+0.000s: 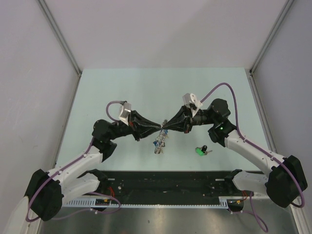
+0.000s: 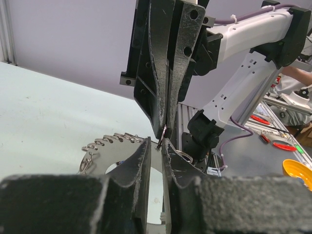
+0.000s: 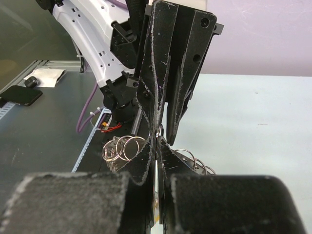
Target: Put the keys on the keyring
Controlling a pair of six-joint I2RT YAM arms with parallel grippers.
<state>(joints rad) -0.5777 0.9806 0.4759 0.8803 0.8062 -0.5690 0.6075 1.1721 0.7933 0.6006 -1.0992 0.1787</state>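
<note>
The keyring hangs between the two grippers, with several keys on it. My left gripper and right gripper meet tip to tip above it. In the left wrist view the left gripper has its jaws a narrow gap apart at the keyring's rim. The right gripper pinches the same rim from the side. In the right wrist view the right gripper is shut there, with the keyring's wire loops on both sides. A green key and a black key lie on the table.
The pale green table top is walled by grey panels at the back and sides. A black rail with cables runs along the near edge between the arm bases. The loose keys lie beside the right forearm.
</note>
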